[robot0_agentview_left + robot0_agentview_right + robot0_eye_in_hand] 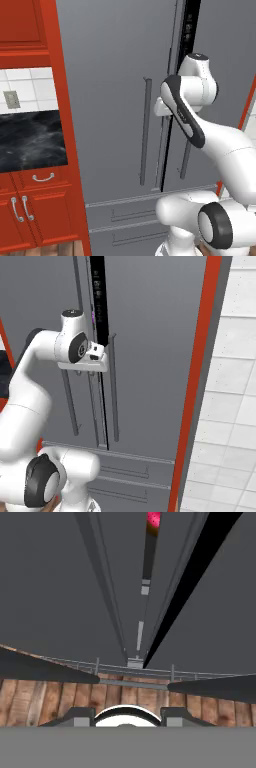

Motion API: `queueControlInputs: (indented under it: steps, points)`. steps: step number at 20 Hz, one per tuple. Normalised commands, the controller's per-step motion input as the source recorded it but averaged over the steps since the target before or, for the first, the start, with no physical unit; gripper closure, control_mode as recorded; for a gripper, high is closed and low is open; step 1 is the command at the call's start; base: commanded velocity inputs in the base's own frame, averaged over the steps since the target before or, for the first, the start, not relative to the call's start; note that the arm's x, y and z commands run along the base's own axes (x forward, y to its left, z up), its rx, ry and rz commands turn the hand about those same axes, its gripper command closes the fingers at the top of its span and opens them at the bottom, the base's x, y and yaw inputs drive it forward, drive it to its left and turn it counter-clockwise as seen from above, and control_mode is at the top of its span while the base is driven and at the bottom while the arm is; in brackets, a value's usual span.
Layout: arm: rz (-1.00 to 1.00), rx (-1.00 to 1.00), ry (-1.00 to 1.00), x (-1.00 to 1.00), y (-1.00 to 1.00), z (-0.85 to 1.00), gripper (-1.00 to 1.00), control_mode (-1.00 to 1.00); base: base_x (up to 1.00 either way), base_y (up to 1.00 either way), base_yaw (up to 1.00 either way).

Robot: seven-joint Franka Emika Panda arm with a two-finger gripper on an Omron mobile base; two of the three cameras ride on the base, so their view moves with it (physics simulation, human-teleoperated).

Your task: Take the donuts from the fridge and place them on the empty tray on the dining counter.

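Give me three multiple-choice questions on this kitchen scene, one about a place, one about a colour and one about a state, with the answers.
1. In the left base view, where is the black marble strip relative to the fridge?
A. to its left
B. to its right
C. above it

2. What colour are the cabinets?
A. white
B. red
C. blue

3. How do the fridge's upper doors stand?
A. fully shut
B. swung wide open
C. ajar by a narrow gap

Answers: 1 A, the strip sits left of the grey doors. 2 B, their fronts and frame are red. 3 C, a thin dark slit runs between the doors.
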Motion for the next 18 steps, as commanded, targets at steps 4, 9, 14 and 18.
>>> queueControlInputs:
  steps: [4,9,14,18]
  points:
    - [0.00,0.00,-0.08,-0.51,-0.02,0.00,-1.00,-1.00,0.00,0.00,0.00]
    - [0.00,0.00,-0.34,-0.84,0.00,-0.10,-1.00,-1.00,0.00,0.00,0.00]
    - [-0.01,0.00,-0.34,-0.61,0.00,-0.19,-1.00,-1.00,0.00,0.00,0.00]
    - [-0.01,0.00,-0.33,-0.44,0.00,-0.20,-1.00,-1.00,0.00,0.00,0.00]
